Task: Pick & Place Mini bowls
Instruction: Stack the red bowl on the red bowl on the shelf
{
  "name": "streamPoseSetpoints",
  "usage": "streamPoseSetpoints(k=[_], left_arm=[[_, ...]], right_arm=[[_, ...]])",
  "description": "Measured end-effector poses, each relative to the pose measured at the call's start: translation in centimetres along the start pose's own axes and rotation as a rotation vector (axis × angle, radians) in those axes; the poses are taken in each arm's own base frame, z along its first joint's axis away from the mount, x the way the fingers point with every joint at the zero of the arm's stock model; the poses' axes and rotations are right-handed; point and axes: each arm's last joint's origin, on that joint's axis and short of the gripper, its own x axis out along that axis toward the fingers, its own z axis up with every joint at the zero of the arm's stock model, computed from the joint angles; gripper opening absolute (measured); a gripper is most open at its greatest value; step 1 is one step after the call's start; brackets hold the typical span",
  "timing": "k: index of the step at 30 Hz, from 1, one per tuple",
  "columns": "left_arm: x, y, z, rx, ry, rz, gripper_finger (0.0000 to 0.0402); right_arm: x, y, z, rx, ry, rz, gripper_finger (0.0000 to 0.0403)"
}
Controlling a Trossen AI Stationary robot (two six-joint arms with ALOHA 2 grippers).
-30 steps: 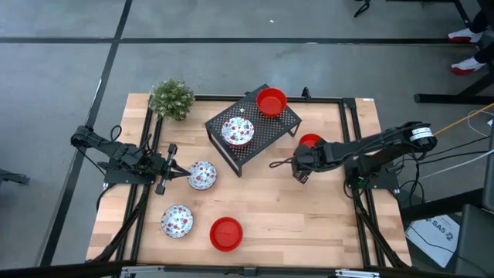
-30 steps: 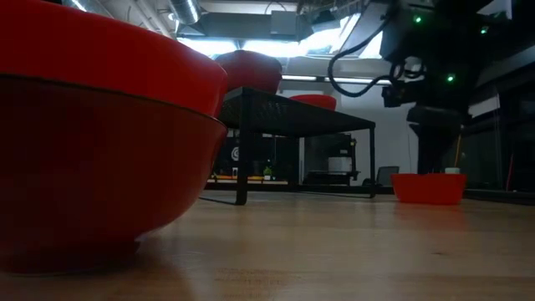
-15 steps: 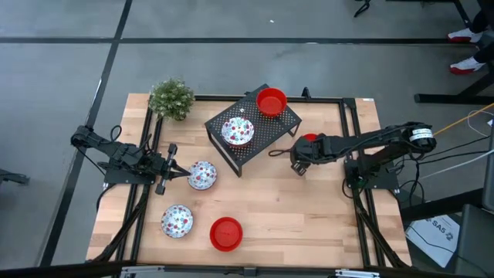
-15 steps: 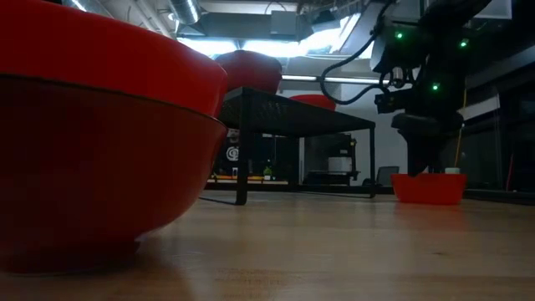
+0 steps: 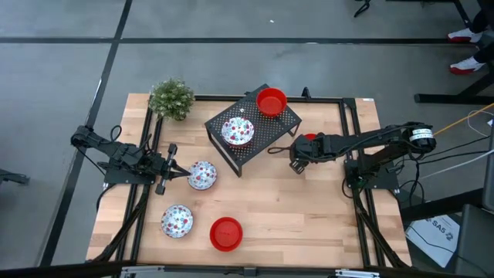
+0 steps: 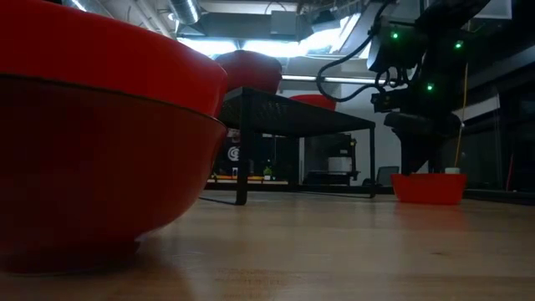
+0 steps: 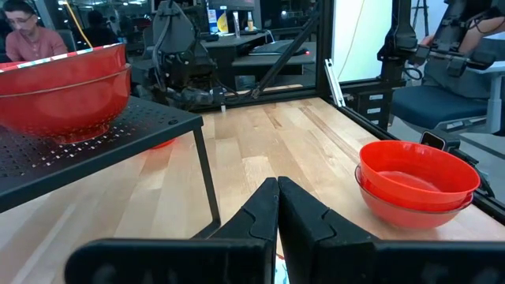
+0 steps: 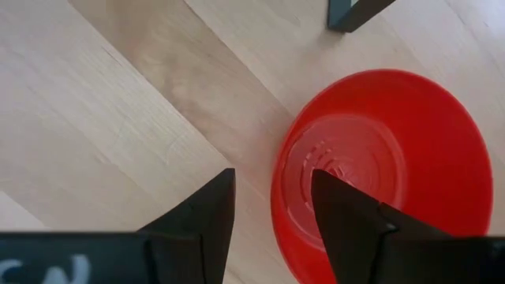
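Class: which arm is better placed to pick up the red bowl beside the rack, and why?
Right. The right gripper hangs open straddling that red bowl's rim; the left gripper is shut, across the table by a speckled bowl.

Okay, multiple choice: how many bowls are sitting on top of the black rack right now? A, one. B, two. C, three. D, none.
B: the high view shows a red bowl and a speckled white bowl on the rack; all the other bowls are on the table.
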Motion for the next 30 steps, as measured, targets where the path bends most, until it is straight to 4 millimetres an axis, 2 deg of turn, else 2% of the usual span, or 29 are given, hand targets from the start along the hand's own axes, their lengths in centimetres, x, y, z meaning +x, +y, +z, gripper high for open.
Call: streamPoseSetpoints(k=[6, 15, 22, 26, 30], left_arm=[[0.0, 0.0, 0.0, 0.0, 0.0, 0.0, 0.0004], [0.0, 0.0, 0.0, 0.0, 0.0, 0.0, 0.0004], [0.0, 0.0, 0.0, 0.0, 0.0, 0.0, 0.0004], [0.0, 0.0, 0.0, 0.0, 0.0, 0.0, 0.0004], [0.0, 0.0, 0.0, 0.0, 0.0, 0.0, 0.0004]], right_arm=[[0.1, 0.0, -0.1, -0.002, -0.003, 0.003, 0.0167], [1.8, -0.7, -2.3, 0.0, 0.08, -0.005, 0.0167], [1.9, -0.5, -2.2, 0.037, 0.064, 0.006, 0.0162], [1.9, -0.4, -2.0, 0.051, 0.053, 0.025, 0.0126], [1.9, -0.3, -2.0, 0.054, 0.063, 0.046, 0.0063]])
